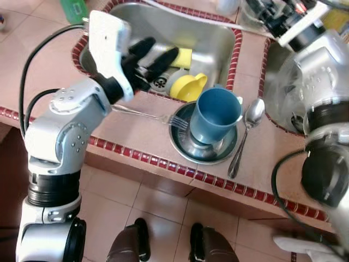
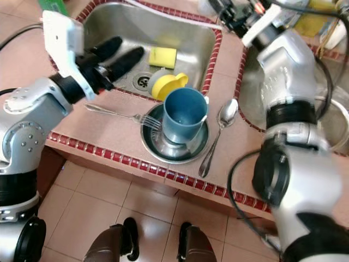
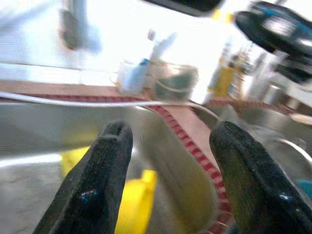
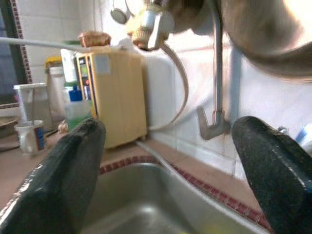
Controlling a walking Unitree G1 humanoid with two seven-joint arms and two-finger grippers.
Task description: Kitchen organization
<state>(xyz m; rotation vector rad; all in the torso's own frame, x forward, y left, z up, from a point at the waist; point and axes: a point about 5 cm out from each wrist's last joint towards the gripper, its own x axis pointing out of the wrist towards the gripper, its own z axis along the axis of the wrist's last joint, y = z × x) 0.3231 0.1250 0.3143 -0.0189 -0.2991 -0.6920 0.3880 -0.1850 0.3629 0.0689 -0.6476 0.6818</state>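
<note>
Left gripper (image 2: 117, 56) hovers wide open, empty, above the sink (image 2: 185, 27). Right gripper (image 4: 170, 170) also gapes wide. Blue cup (image 2: 184, 114) stands in a steel bowl (image 2: 158, 146) on the counter; a careless sweep could topple it.

Daylight, bright & even on the counter (image 1: 136, 134); soft shadows under the blue cup (image 1: 217, 115). Left wrist view badly blown out behind, motion-blurred. Right wrist view sharper at centre, fingers (image 4: 68, 175) soft. Right arm (image 1: 322, 109) smeared w/ blur.
</note>
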